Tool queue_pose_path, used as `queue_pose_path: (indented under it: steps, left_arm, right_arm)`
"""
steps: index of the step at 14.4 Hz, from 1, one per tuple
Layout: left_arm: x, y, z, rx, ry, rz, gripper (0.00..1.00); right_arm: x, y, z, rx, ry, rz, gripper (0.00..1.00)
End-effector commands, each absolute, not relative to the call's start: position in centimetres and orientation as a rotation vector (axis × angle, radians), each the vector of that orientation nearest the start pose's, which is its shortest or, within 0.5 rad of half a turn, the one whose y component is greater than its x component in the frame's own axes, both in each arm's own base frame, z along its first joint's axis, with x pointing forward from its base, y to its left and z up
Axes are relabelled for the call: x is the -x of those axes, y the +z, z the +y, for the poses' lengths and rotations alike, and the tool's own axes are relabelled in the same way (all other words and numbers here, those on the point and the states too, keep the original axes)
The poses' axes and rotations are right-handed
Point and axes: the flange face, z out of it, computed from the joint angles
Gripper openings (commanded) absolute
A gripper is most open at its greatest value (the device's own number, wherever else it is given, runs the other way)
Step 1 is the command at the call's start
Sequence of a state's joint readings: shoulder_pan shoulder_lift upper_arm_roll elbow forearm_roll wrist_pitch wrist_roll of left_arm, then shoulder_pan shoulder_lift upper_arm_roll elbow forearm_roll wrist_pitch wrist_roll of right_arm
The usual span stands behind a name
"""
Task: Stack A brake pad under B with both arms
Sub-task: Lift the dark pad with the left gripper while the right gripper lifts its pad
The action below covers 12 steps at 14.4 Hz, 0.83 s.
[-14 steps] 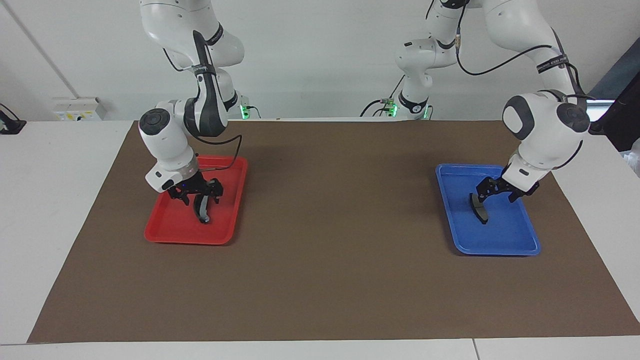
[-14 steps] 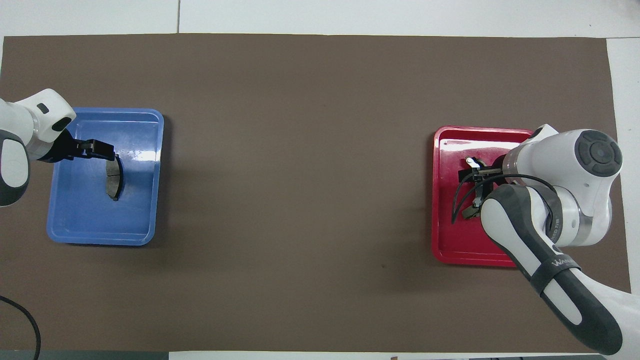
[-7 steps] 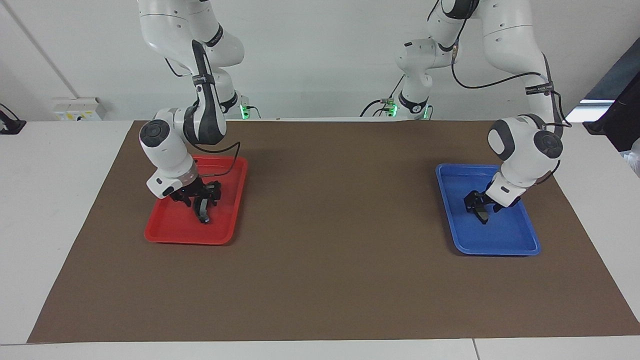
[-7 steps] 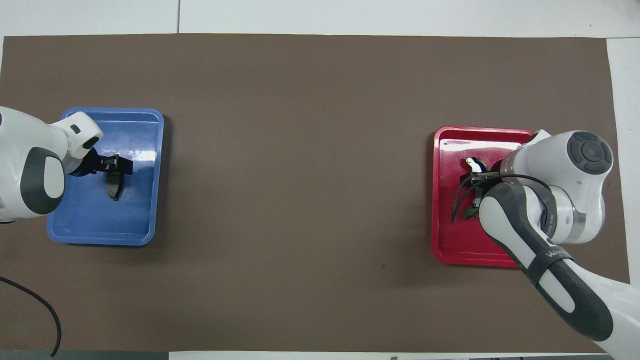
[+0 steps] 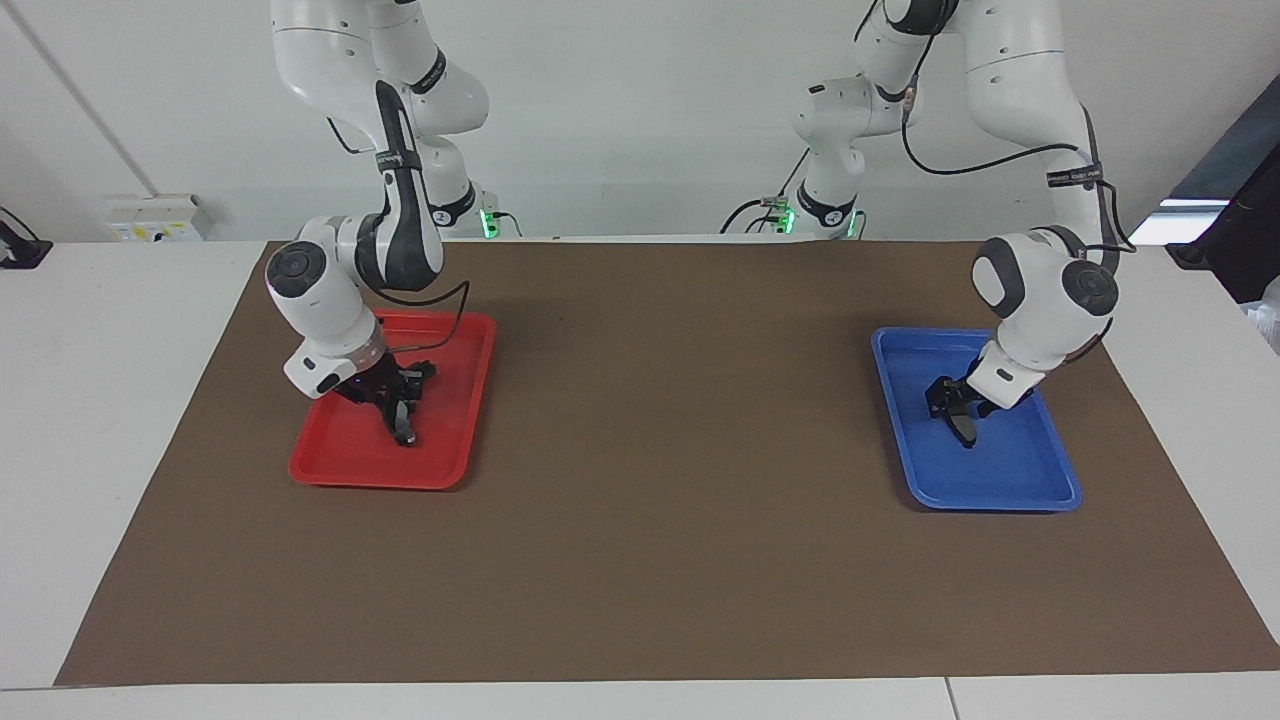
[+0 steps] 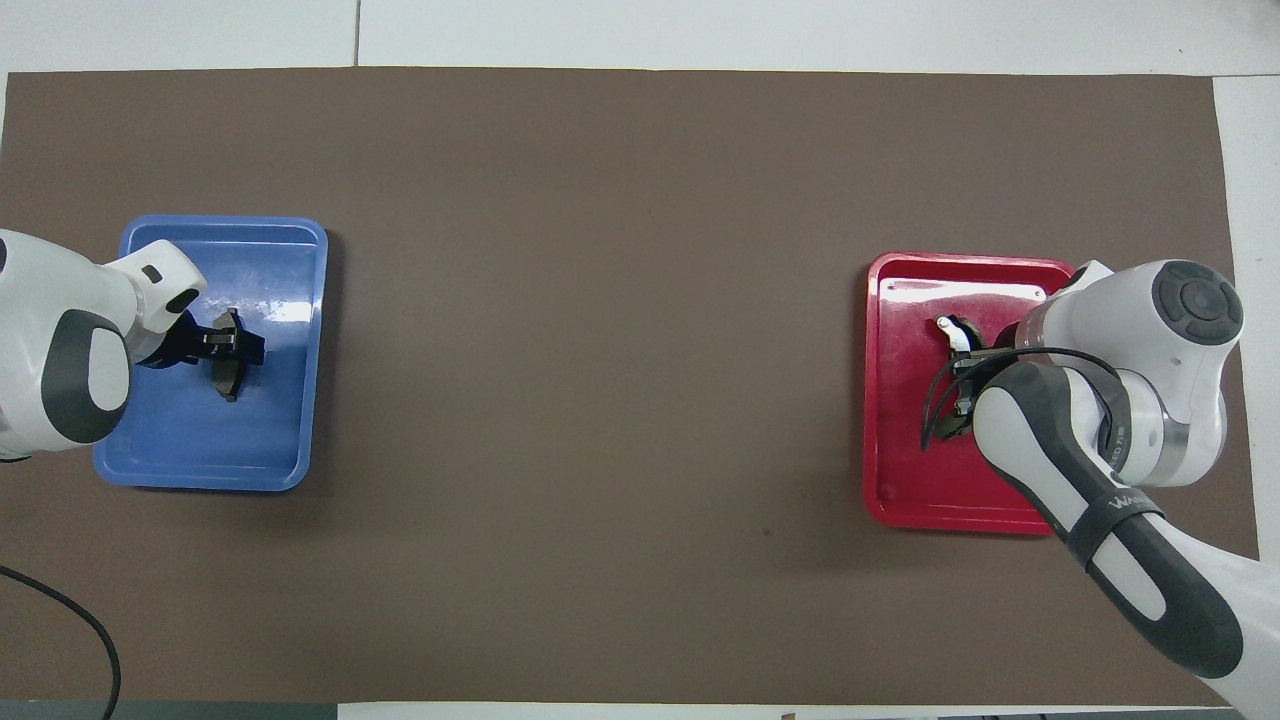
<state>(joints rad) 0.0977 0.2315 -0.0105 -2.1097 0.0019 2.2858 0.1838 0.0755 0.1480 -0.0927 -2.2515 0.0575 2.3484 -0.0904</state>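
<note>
While B [image 5: 405, 428] lies under the right hand [image 5: 398, 405], grip unclear.

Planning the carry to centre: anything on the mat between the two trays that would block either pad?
Nothing visible does. The brown mat lies bare between the blue tray, where the left claw is down at the A brake pad, and the red tray, with the right claw at B.
</note>
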Motion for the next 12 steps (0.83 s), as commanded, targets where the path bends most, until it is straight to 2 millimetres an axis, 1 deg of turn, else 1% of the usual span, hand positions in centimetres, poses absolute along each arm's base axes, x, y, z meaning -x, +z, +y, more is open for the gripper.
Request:
queue_pose_path:
  steps: [1, 2, 3, 4, 6, 7, 8, 9, 11, 12]
  left_arm:
    - [-55.1, 31.2, 4.8, 3.145, 0.079, 0.153, 0.36]
    - [-55.1, 31.2, 4.8, 3.145, 0.081, 0.156, 0.27]
    - [-55.1, 31.2, 4.9, 3.145, 0.081, 0.156, 0.22]
    - [-55.1, 31.2, 4.9, 3.145, 0.081, 0.158, 0.20]
    - [-55.2, 31.2, 4.9, 3.145, 0.074, 0.158, 0.19]
    - [-55.2, 31.2, 4.9, 3.144, 0.074, 0.161, 0.18]
    - [-55.4, 31.5, 4.9, 3.143, 0.064, 0.163, 0.15]
    - [-55.6, 32.3, 4.9, 3.142, 0.043, 0.163, 0.11]
    - [-56.0, 34.9, 4.4, 3.137, -0.007, 0.175, 0.09]
    - [-56.3, 36.3, 4.2, 3.137, -0.003, 0.175, 0.09]
  right_arm:
    - [-53.6, 31.0, -1.0, 3.094, 0.106, -0.076, 0.02]
    - [-54.3, 32.2, -0.8, 3.091, 0.120, -0.082, 0.02]
    - [-54.9, 33.4, -0.8, 3.089, 0.129, -0.089, 0.02]
    - [-55.7, 34.8, -0.8, 3.088, 0.127, -0.092, 0.02]
    - [-56.6, 37.0, -0.4, 3.085, 0.124, -0.109, 0.02]
    - [-57.3, 38.0, -0.1, 3.084, 0.131, -0.117, 0.02]
    - [-57.9, 38.7, 0.1, 3.084, 0.131, -0.124, 0.02]
    - [-58.2, 39.5, 0.2, 3.084, 0.117, -0.128, 0.02]
    - [-58.3, 41.0, 0.4, 3.081, 0.126, -0.134, 0.02]
    - [-58.3, 41.6, 1.1, 3.079, 0.125, -0.153, 0.02]
